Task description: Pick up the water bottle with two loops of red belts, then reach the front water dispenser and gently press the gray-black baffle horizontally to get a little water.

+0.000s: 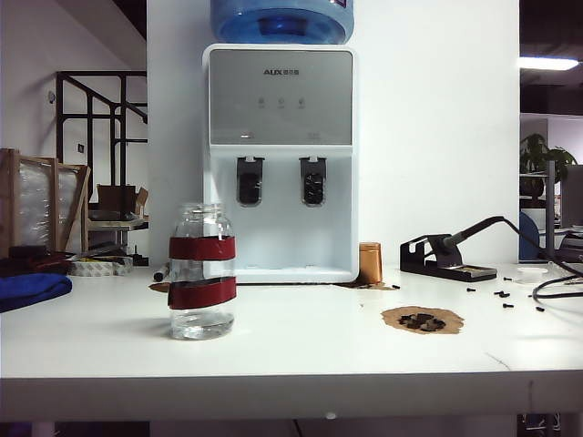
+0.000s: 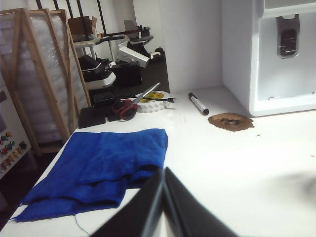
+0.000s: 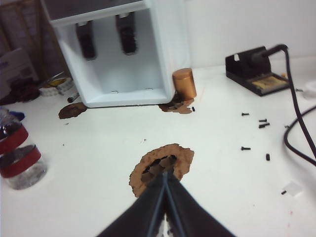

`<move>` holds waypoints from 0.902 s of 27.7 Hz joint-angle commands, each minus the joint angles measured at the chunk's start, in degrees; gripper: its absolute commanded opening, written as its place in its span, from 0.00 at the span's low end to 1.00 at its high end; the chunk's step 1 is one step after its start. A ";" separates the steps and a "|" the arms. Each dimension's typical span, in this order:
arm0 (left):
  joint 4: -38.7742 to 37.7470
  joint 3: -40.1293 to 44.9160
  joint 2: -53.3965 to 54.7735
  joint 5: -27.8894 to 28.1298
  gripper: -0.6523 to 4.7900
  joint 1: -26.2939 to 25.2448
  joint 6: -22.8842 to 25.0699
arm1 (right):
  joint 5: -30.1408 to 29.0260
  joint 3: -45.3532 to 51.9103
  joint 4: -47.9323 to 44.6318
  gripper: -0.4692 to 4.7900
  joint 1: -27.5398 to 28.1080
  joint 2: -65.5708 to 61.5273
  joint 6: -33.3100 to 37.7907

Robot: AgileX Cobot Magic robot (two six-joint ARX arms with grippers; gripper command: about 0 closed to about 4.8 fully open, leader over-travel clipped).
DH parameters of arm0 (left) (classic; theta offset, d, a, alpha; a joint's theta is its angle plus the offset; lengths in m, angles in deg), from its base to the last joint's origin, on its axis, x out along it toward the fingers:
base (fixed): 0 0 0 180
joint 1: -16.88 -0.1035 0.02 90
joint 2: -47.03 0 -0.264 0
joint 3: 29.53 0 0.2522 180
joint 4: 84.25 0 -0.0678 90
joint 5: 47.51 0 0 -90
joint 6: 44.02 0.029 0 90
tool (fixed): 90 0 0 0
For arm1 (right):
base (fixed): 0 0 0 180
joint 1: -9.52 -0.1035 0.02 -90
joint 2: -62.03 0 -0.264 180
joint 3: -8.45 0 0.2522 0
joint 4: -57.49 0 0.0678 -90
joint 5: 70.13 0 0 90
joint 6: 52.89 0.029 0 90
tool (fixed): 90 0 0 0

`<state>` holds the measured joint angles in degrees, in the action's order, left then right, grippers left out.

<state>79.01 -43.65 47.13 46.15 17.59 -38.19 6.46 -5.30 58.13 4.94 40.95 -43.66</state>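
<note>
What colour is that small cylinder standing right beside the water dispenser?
Copper-orange; the small cylinder shows best in the right wrist view.

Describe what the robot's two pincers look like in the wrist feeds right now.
Both look alike: the left pincer and the right pincer each have two smooth black fingers tapering to a narrow point. No markings, cables or padding show on either. The arms themselves appear in no view.

Blue cloth [image 2: 103,165], red-handled scissors [image 2: 129,104], marker [image 2: 198,103], copper cylinder [image 1: 370,263], soldering station [image 1: 446,257], scattered screws [image 3: 261,123].

Clear glass water bottle [image 1: 201,271]; glossy white plastic water dispenser [image 1: 281,255]; fuzzy blue cloth [image 2: 106,163].
</note>
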 commanded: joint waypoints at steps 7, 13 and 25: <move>0.37 0.09 -0.07 -0.02 0.11 -0.07 0.17 | -0.13 0.22 -0.76 0.09 1.62 4.81 2.99; 0.37 0.09 -0.07 -0.02 0.11 -0.07 0.17 | -1.60 0.22 -0.44 0.09 1.55 5.44 -0.15; 0.37 0.09 -0.09 -0.02 0.11 -0.07 0.17 | -1.62 0.22 9.51 0.09 -1.49 13.53 0.17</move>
<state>78.96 -43.65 47.13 46.15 17.59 -38.19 5.00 -5.30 67.64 3.96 54.41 -43.62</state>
